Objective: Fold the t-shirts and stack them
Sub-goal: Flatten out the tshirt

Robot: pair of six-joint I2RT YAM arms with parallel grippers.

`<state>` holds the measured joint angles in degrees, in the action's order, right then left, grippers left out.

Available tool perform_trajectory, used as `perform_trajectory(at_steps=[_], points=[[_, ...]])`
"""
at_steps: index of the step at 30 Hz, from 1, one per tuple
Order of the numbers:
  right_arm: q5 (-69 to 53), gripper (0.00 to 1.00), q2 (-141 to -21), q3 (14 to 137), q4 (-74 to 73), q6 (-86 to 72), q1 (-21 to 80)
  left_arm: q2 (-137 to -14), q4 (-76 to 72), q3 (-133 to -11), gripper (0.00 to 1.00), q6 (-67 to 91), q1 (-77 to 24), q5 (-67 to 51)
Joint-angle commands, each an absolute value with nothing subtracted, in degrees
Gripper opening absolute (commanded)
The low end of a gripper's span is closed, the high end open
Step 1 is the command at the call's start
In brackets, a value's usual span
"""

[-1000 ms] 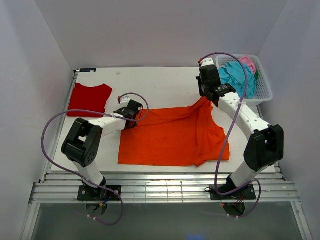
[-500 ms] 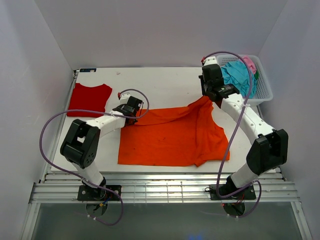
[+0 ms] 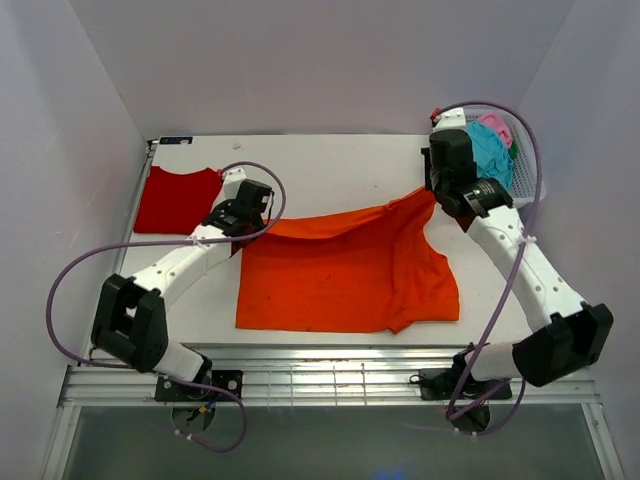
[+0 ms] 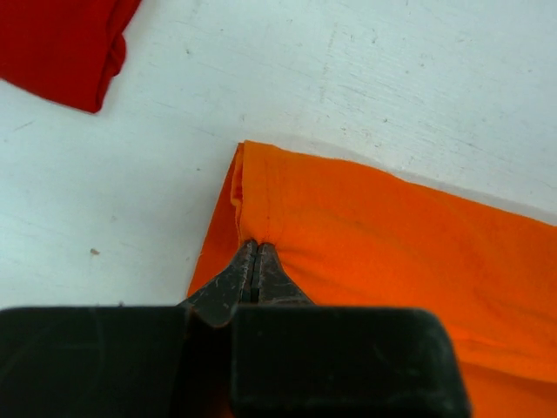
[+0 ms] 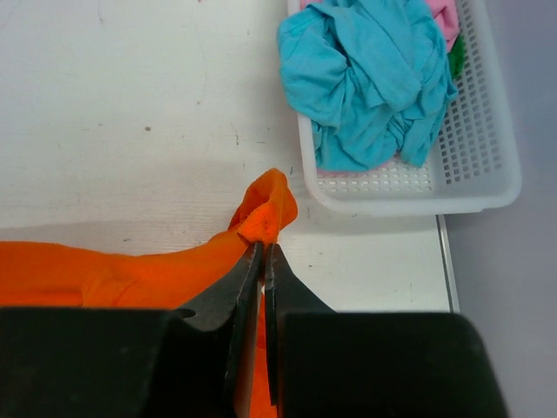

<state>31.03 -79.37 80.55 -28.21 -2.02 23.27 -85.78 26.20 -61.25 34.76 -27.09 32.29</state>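
**A:** Where is the orange shirt (image 3: 345,275)?

**B:** It is spread over the middle of the table (image 3: 330,160). Its near edge lies flat, and its far edge is drawn in a line from one gripper to the other.

**A:** What is the left gripper (image 4: 253,254) doing?

**B:** It is closed on the far left corner. In the wrist view the fingers are pressed together, with a pinch of orange cloth puckering at the tips and a folded hem just beyond them.

**A:** And the right gripper (image 5: 263,248)?

**B:** It is clamped on the far right corner. The fingers stand almost together, with a small bunch of orange sticking out past them. That corner sits just beside the near left corner of the basket (image 5: 409,202). From the wrist camera I can't tell whether cloth and basket touch.

**A:** What about the other shirts?

**B:** The red shirt (image 3: 177,198) lies folded flat at the far left of the table. It is apart from the orange one, and bare table shows between them in the left wrist view. The teal shirt (image 5: 365,78) is heaped, crumpled, in the basket at the far right. The pink shirt (image 3: 495,125) shows at the back of the basket, with more pink under the teal.

**A:** Is anything stacked?

**B:** No, the red shirt has nothing on top of it.
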Motion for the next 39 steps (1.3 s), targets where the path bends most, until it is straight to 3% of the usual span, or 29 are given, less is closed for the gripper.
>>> perform_trajectory(at_steps=[1,9,18,23,27,39], points=[[33.7,0.08,-71.5,80.4,-29.8,-3.5,23.0,-75.5,29.2,-60.3,0.00,37.2,-26.8,35.2],[29.5,0.08,-60.7,88.7,-34.8,-4.9,23.0,-56.0,36.4,-64.6,0.00,37.3,-27.2,34.2],[25.2,0.08,-54.1,98.2,-38.8,-5.3,23.0,-50.5,41.0,-76.8,0.00,33.9,-27.2,21.6],[21.2,0.08,-54.7,109.8,-40.0,-4.2,23.0,-50.6,42.4,-86.1,0.00,31.5,-27.2,13.1],[21.8,0.08,-58.0,116.4,-40.2,-2.4,23.0,-53.9,44.6,-95.6,0.00,28.4,-27.2,13.4],[24.9,0.08,-73.8,111.9,-29.8,-0.3,23.1,-68.8,41.4,-98.7,0.00,24.6,-27.2,18.7]])
